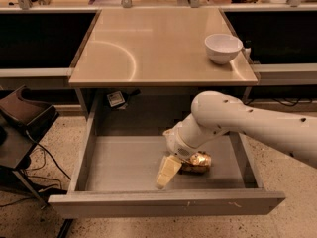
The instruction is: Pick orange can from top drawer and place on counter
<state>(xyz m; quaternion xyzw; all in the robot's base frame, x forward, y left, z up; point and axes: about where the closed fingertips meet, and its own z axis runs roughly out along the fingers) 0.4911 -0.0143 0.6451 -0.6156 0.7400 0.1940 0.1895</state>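
Starting at the left: the top drawer stands pulled well out, its grey floor bare on this side. Above it the tabletop stretches beige and glossy, with the curved arc mark on its left half. Tucked under the tabletop's edge, at the back of the drawer opening, is a small card or tag; I can't read it.

Moving to the middle, here's my gripper, down inside the drawer near the front panel, angled low towards the floor. Just to its right, touching or nearly so, lies the orange can, on its side on the drawer bottom. Its long axis seems to run roughly left to right, along the front panel.

So the can lies to the right of my gripper, towards the drawer's right wall. That's the relation that counts for the grasp, as I judge it. Whether my gripper is clenched or released I cannot tell, but it does not have the can yet. My own wrist covers the can's left end and the place where they meet.

Further right, my arm sweeps in over the drawer's right wall and hides that corner. Up on the tabletop's right edge sits the white bowl, well apart from the open middle where the can could go.
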